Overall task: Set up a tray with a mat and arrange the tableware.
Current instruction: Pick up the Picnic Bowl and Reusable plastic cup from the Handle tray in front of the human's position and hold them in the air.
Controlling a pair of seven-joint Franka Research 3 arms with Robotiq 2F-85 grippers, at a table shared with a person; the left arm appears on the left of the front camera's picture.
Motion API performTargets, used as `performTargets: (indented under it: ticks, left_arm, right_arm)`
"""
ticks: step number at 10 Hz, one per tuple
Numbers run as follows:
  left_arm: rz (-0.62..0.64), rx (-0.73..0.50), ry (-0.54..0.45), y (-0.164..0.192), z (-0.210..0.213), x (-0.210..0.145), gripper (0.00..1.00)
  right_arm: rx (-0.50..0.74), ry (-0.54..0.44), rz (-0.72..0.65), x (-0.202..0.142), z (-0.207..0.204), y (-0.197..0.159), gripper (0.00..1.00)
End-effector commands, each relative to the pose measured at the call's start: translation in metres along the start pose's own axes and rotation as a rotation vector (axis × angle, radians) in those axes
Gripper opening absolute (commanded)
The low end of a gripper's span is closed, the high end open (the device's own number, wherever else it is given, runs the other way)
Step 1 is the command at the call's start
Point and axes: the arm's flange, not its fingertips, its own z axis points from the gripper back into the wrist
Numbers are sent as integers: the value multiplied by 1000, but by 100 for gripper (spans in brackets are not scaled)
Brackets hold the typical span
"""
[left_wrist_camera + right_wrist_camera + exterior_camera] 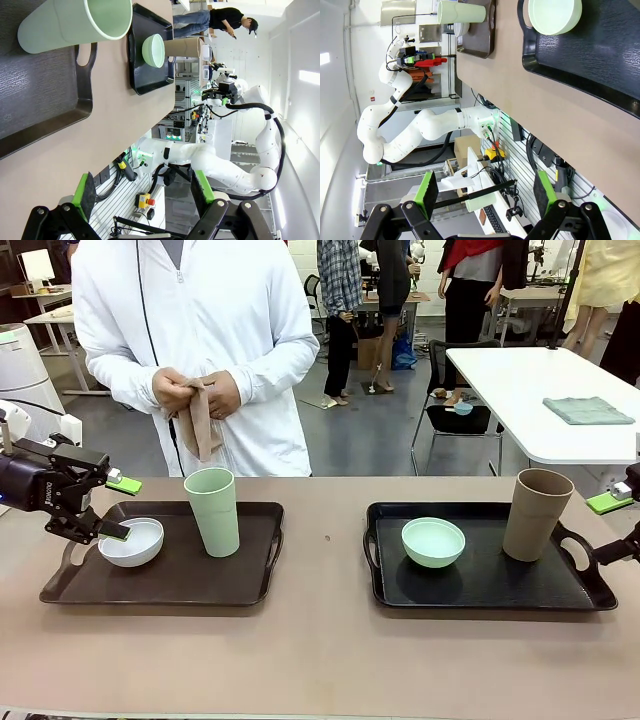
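On the brown tray point(170, 585) at the left sit the small white bowl point(133, 543) and the tall pale-green cup point(213, 510). The black tray point(480, 592) at the right carries the small mint-green bowl point(433, 541) and the tall brown cup point(536, 514). My left gripper point(117, 508) is open and well above the white bowl's left side, nothing between its fingers point(85, 192). Beyond the black tray's right handle, my right gripper point(612, 528) is open and holds nothing. Across the table, the person's hands hold a folded tan cloth point(200, 412).
The tan table point(320, 660) has bare room between the two trays and along its front edge. In the left wrist view the pale-green cup point(70, 22) lies close, with the black tray point(150, 65) farther off. A white table point(540, 390) stands behind.
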Motion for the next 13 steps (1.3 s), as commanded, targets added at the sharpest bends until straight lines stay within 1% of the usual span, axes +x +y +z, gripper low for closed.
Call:
performTargets:
  ticks: [1,13]
  left_arm:
    - [-20,-15,-11,-1,1,0,100]
    - [-20,-15,-11,-1,1,0,100]
  right_arm:
    - [16,-2,17,0,1,1,100]
    - [16,-2,17,0,1,1,100]
